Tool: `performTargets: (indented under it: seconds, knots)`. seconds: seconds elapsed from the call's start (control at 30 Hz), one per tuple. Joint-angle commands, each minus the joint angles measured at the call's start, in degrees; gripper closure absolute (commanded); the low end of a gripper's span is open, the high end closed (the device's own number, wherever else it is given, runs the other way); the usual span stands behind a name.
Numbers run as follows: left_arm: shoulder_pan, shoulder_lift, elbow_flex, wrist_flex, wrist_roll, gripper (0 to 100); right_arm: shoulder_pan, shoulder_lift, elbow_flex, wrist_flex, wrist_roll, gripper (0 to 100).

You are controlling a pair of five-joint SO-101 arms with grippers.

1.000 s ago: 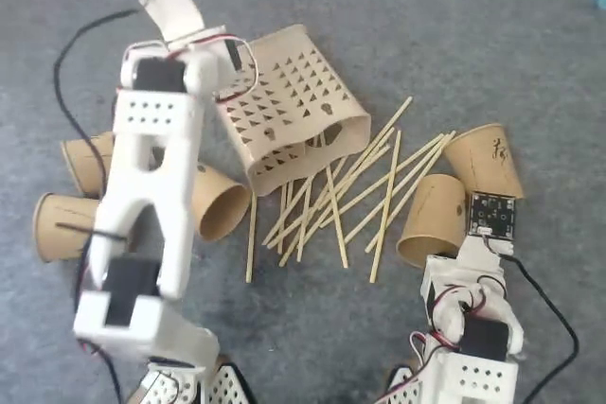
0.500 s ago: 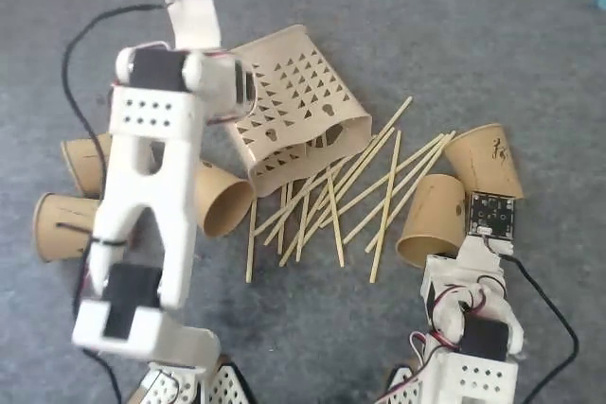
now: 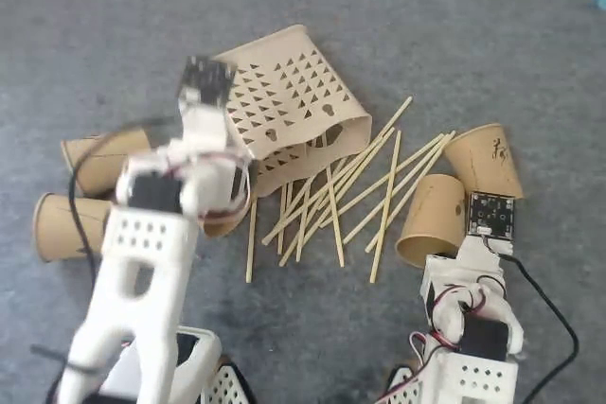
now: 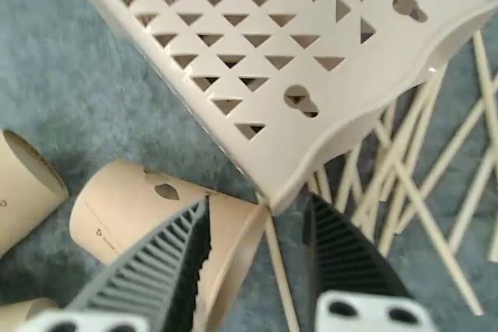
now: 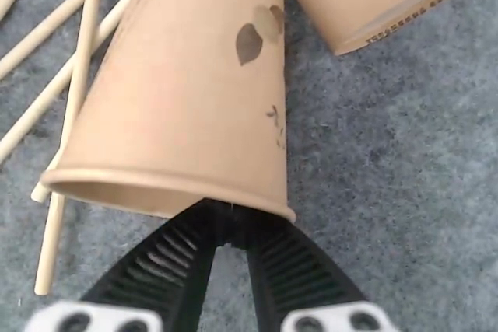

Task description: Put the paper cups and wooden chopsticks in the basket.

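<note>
The basket (image 3: 294, 106) lies tipped over at the table's 12 o'clock, its opening seemingly toward 5 o'clock. The left gripper (image 4: 257, 219), fingers spread, hangs at the basket's 7 o'clock corner over a paper cup (image 4: 132, 207) lying on its side. One finger is above the cup's wall and the other past its rim, so closing would likely pinch that rim. The right gripper (image 5: 226, 227), fingers pressed together, sits at the mouth of a second cup (image 5: 187, 91), whose long axis runs 7 to 1 o'clock. The chopsticks (image 3: 379, 177) fan out between that cup and the basket, so the left arm is nearer the basket.
</note>
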Motion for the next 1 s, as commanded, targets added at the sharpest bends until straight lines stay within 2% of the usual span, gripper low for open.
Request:
performTargets:
  seconds: [0.0, 0.23, 0.3, 0.43, 0.53, 0.77, 0.97]
  knots:
    - [0.62, -11.43, 15.25, -10.9, -0.35, 77, -0.4, 0.04, -2.02, 0.13, 0.7, 98.2]
    - [0.35, -13.89, 23.78, -17.85, -0.26, 77, -0.48, 0.04, -2.02, 0.13, 0.7, 98.2]
    - [0.09, -13.71, 26.24, -24.26, 1.93, 77, -0.4, 0.04, -2.02, 0.13, 0.7, 98.2]
    - [0.09, -13.63, 33.36, -42.81, 8.44, 77, -0.31, 0.04, -2.02, 0.13, 0.7, 98.2]
    - [0.62, -13.54, 36.44, -50.81, 9.41, 77, -0.31, 0.04, -2.02, 0.13, 0.7, 98.2]
    - [0.35, -12.4, 36.62, -51.69, 9.41, 77, -0.31, 0.04, -2.02, 0.13, 0.7, 98.2]
    - [-0.18, 1.05, 30.99, -51.69, 7.38, 77, -0.22, 0.04, -2.02, 0.13, 0.7, 98.2]
